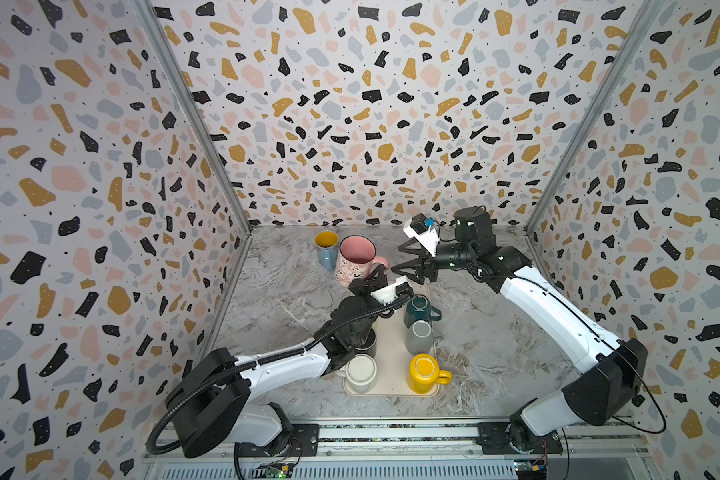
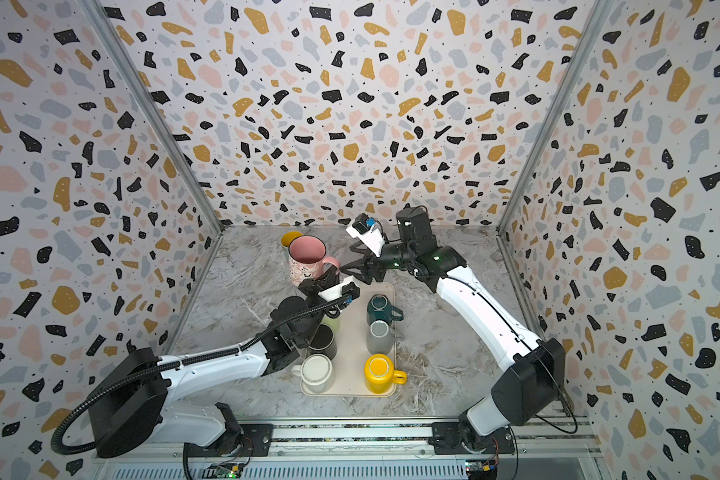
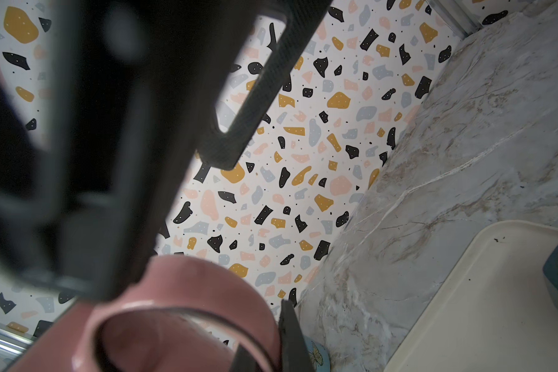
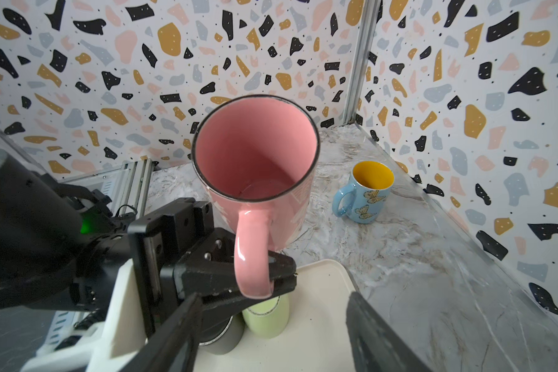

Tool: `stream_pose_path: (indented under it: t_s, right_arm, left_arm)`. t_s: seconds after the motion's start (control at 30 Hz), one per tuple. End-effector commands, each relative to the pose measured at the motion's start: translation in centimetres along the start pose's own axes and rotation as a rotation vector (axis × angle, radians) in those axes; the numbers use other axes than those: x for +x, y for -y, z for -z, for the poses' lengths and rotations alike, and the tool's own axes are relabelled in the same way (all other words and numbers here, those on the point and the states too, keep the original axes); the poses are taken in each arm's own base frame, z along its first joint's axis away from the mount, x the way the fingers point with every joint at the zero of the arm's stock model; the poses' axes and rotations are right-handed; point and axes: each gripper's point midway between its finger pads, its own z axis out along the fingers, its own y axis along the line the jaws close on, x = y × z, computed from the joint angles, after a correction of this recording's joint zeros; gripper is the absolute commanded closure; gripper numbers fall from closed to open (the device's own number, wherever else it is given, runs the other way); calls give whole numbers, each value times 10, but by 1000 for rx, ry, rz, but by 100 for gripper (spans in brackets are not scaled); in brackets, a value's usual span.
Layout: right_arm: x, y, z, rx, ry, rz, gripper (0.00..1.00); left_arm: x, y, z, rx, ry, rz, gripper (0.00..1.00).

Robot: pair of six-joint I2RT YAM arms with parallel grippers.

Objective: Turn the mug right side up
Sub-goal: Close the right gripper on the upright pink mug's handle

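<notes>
Tray [image 1: 391, 353]: nearest to my base, on the table [image 1: 495, 332], and it carries other mugs [image 1: 418, 336].
Left claw [image 4: 281, 273]: high above the tray, and closed tight on the handle of the pink mug [image 1: 355, 259].
Pink mug, place: at the tip of my left claw, held high in the air. Its base is well clear of the table.
Pink mug, long axis: almost vertical, leaning a little, with the mouth up. So I judge the turning is nearly done.
Handle direction: it points away from the side wall, toward my right claw.
Right claw [image 1: 402, 259]: wide and empty. It faces the handle from the other side, close to it but not touching.
Nearer arm: the left, because it has the mug. The right is moving in to grasp it.
Blue mug [image 1: 325, 249]: farthest, upright beside the back wall, beyond and below the pink mug. When I put the pink mug down, I should keep it apart from this one.
</notes>
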Motion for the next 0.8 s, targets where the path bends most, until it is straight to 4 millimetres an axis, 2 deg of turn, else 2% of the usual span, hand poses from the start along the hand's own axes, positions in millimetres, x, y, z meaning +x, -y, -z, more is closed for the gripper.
stream_pose_path:
  t_s: [0.0, 0.37, 0.77]
  right_arm:
    - [-12, -16, 7, -63, 16, 29, 28]
    - [-5, -15, -2, -112, -8, -7, 32]
    - [11, -7, -14, -118, -61, -74, 41]
  left_arm:
    - [-26, -31, 2, -99, 84, 13, 100]
    - [-32, -16, 2, -58, 105, -38, 100]
    - [-32, -15, 4, -85, 109, -64, 100]
